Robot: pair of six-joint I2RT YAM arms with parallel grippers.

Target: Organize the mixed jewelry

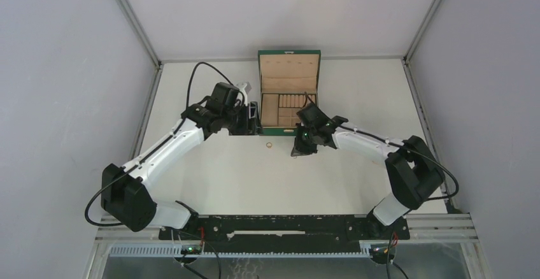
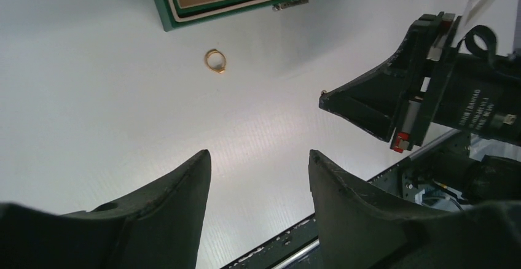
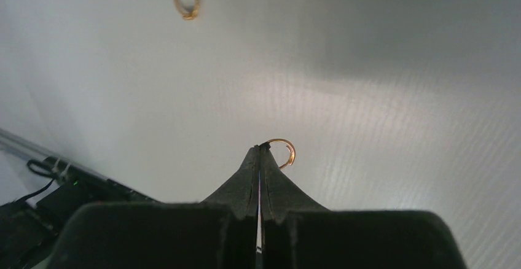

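In the right wrist view, the thin gold-coloured wire ring [image 3: 293,154] shows only in part: its left side is hidden behind the closed tips of the black right gripper [image 3: 260,148]. In the top view this ring is too small to make out. The second gold-coloured ring [image 1: 269,145], loose on the white tabletop [image 1: 255,177], is only a tiny dot there. In the left wrist view, the dark green box with tan compartments [image 2: 161,5] is cut off by the upper edge.
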